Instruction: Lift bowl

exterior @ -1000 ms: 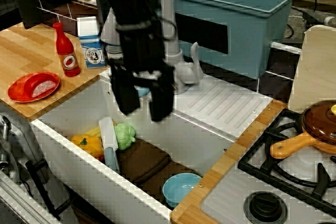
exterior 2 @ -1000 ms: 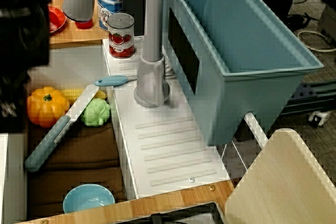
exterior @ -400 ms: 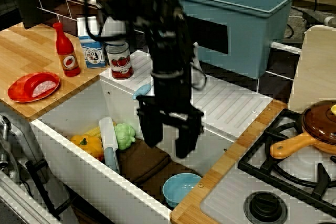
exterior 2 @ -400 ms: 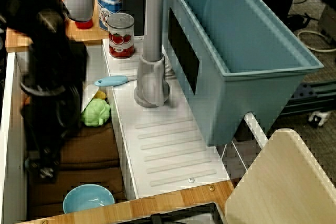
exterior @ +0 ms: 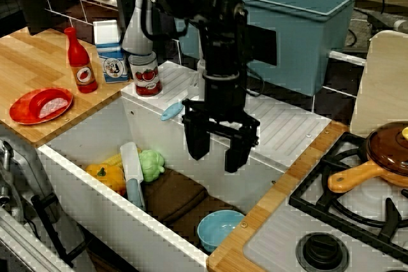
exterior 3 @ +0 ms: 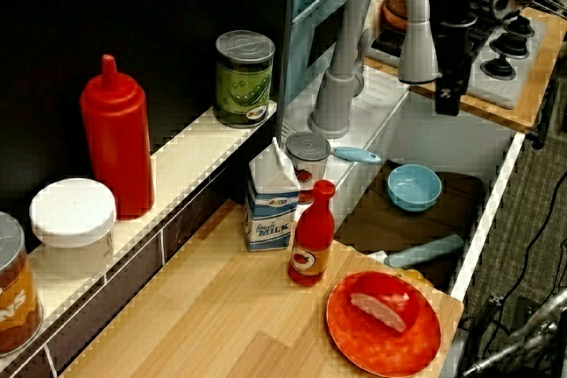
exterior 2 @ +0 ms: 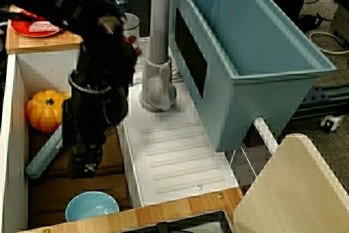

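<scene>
The small light-blue bowl (exterior: 220, 229) sits upright and empty on the brown mat in the sink, in the corner nearest the stove; it also shows in the overhead view (exterior 2: 91, 207) and the side view (exterior 3: 415, 187). My black gripper (exterior: 215, 156) hangs open and empty over the sink, fingers pointing down, above the bowl and a little back from it. In the overhead view the gripper (exterior 2: 82, 159) is clearly short of the bowl and does not touch it.
The sink (exterior: 95, 205) also holds an orange pumpkin (exterior 2: 48, 110), a green lettuce (exterior: 151, 165) and a blue-handled knife (exterior: 132, 173). A grey faucet (exterior 2: 157, 53) and a teal tub (exterior: 287, 17) stand behind. A red plate (exterior: 40, 105), bottle and carton sit left; the stove (exterior: 357, 208) is on the right.
The gripper has moved down and a little to the right over the sink, staying open. The bowl has not moved.
</scene>
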Controlling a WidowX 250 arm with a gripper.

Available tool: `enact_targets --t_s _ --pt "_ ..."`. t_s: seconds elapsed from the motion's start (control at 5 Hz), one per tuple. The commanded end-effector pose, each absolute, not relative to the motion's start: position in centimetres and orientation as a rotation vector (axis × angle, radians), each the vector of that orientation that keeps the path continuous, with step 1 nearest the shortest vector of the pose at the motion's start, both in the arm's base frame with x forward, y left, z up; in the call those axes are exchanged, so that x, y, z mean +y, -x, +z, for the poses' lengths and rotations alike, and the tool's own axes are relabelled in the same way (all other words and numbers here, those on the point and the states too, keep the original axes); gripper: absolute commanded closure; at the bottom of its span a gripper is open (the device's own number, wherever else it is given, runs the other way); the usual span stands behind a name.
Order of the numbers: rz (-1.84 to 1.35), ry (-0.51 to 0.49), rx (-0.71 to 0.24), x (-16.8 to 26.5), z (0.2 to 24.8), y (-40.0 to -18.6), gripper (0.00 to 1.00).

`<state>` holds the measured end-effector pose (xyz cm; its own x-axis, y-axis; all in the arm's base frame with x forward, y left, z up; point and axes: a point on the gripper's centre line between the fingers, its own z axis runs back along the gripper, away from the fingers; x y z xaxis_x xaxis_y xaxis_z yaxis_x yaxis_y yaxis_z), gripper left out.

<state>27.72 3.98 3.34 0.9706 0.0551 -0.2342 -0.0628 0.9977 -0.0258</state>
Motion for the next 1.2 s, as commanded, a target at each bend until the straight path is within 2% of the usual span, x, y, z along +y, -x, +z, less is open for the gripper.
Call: enact_targets --t_s 0.0,0.2,0.4,0.6,1.0 --pt "0.062 -0.001 0.232 6.4 0.0 -27.5 0.00" --pt "0.050 0.025 0.201 6.9 -0.1 -25.2 0.00" --pt "0.066 0.042 0.170 7.6 -1.2 -23.5 0.00" --pt "0.087 0.059 0.184 8.0 -3.0 -22.4 0.00" --pt "0.138 0.061 0.187 7.7 -5.4 -22.3 0.00"
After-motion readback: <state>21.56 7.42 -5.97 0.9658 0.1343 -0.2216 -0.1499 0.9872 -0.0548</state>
